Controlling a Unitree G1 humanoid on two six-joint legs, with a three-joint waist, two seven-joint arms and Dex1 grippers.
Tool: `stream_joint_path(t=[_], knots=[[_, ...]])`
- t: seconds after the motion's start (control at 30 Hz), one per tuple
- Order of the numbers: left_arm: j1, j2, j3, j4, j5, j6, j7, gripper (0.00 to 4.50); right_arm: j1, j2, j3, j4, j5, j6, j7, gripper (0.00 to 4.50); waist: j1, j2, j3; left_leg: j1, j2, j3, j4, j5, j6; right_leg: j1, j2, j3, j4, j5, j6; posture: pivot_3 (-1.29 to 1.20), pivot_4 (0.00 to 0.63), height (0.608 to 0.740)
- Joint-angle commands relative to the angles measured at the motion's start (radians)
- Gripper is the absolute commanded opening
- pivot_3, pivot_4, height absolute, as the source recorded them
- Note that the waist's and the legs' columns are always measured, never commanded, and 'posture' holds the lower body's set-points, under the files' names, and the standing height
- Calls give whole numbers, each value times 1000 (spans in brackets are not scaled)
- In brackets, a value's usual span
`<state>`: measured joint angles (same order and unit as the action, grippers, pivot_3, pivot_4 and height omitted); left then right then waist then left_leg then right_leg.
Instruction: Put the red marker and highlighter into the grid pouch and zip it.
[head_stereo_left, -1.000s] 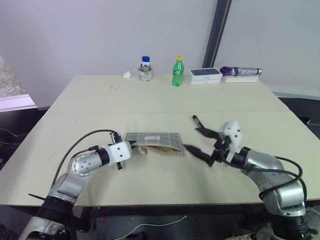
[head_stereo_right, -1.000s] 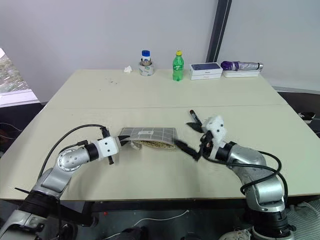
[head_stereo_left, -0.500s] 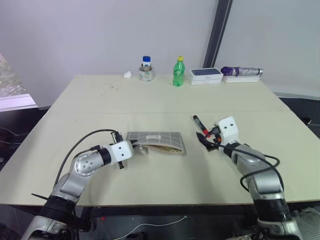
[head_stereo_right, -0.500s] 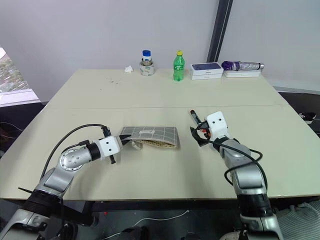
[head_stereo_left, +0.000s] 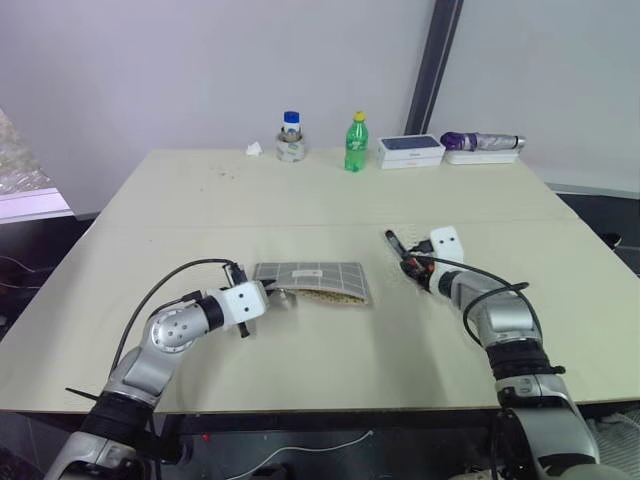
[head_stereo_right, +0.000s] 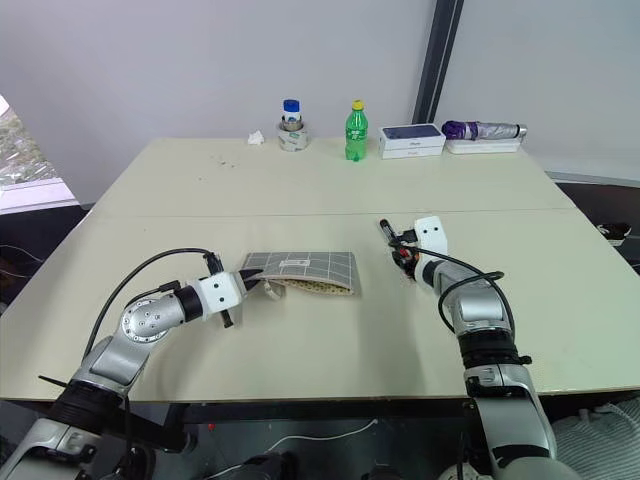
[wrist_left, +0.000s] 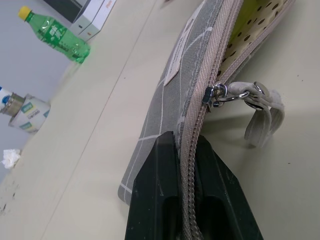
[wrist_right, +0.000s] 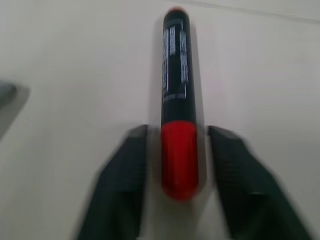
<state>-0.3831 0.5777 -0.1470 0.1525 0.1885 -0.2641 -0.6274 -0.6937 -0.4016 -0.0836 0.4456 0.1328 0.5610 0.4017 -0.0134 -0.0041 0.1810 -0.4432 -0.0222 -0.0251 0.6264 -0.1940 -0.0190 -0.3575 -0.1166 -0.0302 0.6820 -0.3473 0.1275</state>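
Now: R arm at pick-up of red marker (wrist_right: 178, 100), L arm holding grid pouch (head_stereo_left: 312, 281) for loading.
Marker pos: flat on table (head_stereo_left: 300, 190), at 3 o'clock of the pouch, near but not touching it; barrel runs approx 11-to-5 o'clock, red cap at the 5 o'clock end toward the R arm.
R jaws: right gripper (wrist_right: 178, 135) partly open, one finger each side of the red cap, slim gap both sides, nothing clamped yet (wrist view is blurred, so contact can't be fully ruled out).
L jaws: left gripper (wrist_left: 185, 140) pinched shut on the pouch's zipper edge at its 9 o'clock end.
Pouch: mouth edge held up off the table by the L gripper, mouth unzipped and gaping along the 6 o'clock edge, zipper pull (wrist_left: 215, 93) sits near the L fingers.
Highlighter: yellow strip (wrist_left: 243, 22) shows inside the mouth, prob the highlighter, can't confirm.
How to do it well: centre on the cap, squeeze square to the barrel so it doesn't roll out; the cap is round and slick, so grip firm before lifting.
Next need: carry toward 9 o'clock, feed the black end into the gap, L grip keeps the edge taut.
Risk: marker skids toward 11 o'clock if one finger lands first.
Remaining: marker in, then zip.
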Motion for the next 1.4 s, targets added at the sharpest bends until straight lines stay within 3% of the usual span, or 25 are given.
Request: stream_joint_path(t=[0.03,0.23,0.37,0.43,0.5,0.7,0.87,1.17,1.4], knots=[[4,7,11,-43,2,1,12,0,7,-18,2,-75,4,-4,22,313,0,0,0,0,0,0,0,0,0,0,0,0,0,0,0,0,150,740],[-8,3,5,-29,3,-4,10,0,130,-70,-65,-388,168,-24,209,315,2,0,0,-1,0,0,0,0,0,0,0,0,0,0,0,0,150,740],[-24,1,-4,-8,3,-16,4,0,305,-155,-76,-711,370,3,451,315,4,0,0,-1,1,-1,0,0,0,0,0,0,-1,0,0,0,150,740],[-35,-2,-11,7,2,-24,1,0,389,-214,-58,-807,416,6,539,315,5,0,0,-1,1,-1,0,0,1,1,0,-1,-1,0,0,0,150,740],[-47,-5,-17,22,1,-30,1,0,452,-276,5,-842,347,-65,589,315,4,0,0,0,1,-1,1,-1,1,2,0,-1,-2,0,0,0,150,740],[-71,-13,-30,47,1,-46,2,0,473,-333,122,-725,129,-267,568,315,3,0,0,0,1,-1,2,-1,1,2,0,-1,-1,0,0,0,150,740],[-70,-9,-32,47,0,-55,-3,0,452,-337,144,-630,45,-369,551,315,4,-1,0,0,0,-1,2,-1,1,2,0,-1,-2,0,0,0,150,740],[-59,-12,-36,17,3,-49,-9,0,386,-279,156,-624,57,-326,517,315,5,-1,0,0,1,-1,2,-1,1,2,0,-1,-1,0,0,0,150,740],[-69,-23,-56,-11,15,-37,-20,0,244,-222,303,-613,-153,-217,391,315,2,-1,0,0,0,-1,2,-1,1,1,0,-1,-1,0,0,0,150,740]])
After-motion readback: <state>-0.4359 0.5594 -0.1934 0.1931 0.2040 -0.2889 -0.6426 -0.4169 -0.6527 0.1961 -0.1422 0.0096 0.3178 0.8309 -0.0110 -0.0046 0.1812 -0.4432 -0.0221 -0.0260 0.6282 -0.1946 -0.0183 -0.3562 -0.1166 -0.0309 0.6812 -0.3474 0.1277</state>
